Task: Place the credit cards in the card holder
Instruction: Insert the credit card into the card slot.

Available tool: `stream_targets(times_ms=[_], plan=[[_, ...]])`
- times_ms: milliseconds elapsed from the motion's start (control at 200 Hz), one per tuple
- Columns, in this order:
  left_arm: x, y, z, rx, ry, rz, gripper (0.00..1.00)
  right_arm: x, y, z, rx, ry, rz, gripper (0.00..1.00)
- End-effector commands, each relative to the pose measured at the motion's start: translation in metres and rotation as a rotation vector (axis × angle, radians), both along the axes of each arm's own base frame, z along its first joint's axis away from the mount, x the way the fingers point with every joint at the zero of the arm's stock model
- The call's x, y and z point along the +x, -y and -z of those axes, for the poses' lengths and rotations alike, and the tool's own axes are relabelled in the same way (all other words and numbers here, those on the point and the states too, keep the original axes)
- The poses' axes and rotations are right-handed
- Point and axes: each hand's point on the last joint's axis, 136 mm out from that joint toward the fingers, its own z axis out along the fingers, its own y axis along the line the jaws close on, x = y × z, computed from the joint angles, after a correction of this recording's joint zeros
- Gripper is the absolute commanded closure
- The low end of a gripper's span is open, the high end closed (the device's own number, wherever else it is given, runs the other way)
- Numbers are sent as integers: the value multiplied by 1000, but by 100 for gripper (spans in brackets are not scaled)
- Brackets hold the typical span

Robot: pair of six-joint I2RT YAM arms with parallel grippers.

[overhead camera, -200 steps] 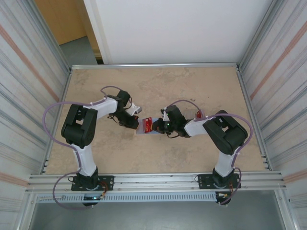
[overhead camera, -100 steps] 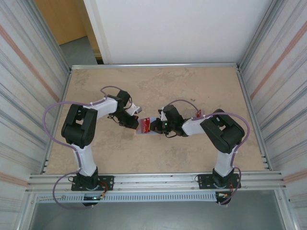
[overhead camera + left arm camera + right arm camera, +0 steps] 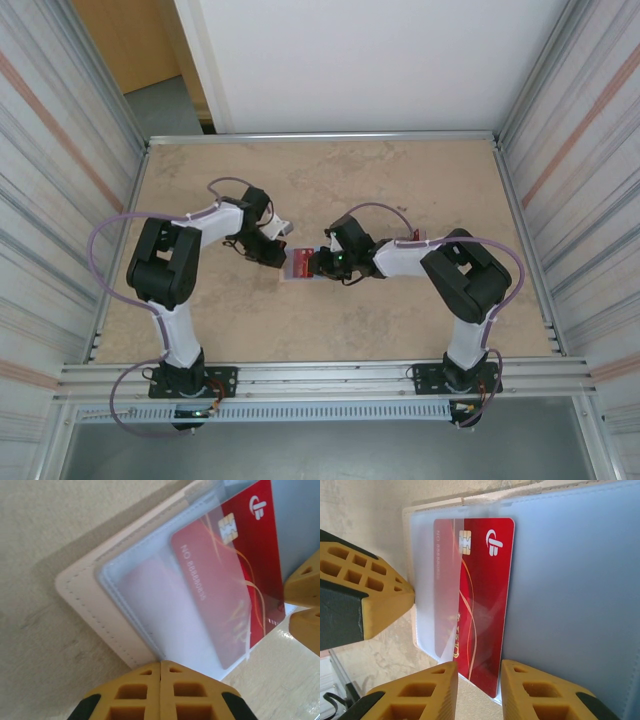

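At the middle of the beige worktop (image 3: pixel 420 180), between ribbed metal walls (image 3: pixel 60 200), the credit card (image 3: pixel 480 595) sits partway inside the card holder (image 3: pixel 560 605). The left gripper (image 3: pixel 160 666) clamps the holder's edge; the right gripper (image 3: pixel 479 667) stands parted.

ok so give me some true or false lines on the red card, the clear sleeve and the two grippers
1. The red card is partly tucked into the clear sleeve. True.
2. The right gripper is clamped shut. False: its jaws stand apart, with the card's near end between them.
3. The card's chip is at the end nearest the right gripper. False: the chip is at the far end, mostly outside the sleeve.
4. The left gripper is shut at the sleeve's edge. True.
5. The sleeve sits in a pale stitched cover. True.
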Motion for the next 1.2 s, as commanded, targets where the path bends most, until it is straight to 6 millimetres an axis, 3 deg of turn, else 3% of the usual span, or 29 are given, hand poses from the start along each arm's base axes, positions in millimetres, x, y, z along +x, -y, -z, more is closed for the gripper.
stream_targets(times_ms=[0, 411, 596, 867, 1193], plan=[[5, -7, -12, 7, 33, 2, 100, -1, 3, -1, -53, 10, -17, 73], [0, -9, 9, 19, -12, 3, 100, 2, -14, -4, -84, 10, -59, 73], [1, -8, 8, 17, -11, 3, 100, 2, -23, -9, -87, 13, -85, 73], [2, -8, 4, 16, 2, 2, 100, 13, 4, -18, -164, 20, -37, 72], [1, -8, 5, 14, 1, 5, 100, 30, 5, -10, -168, -4, -23, 68]])
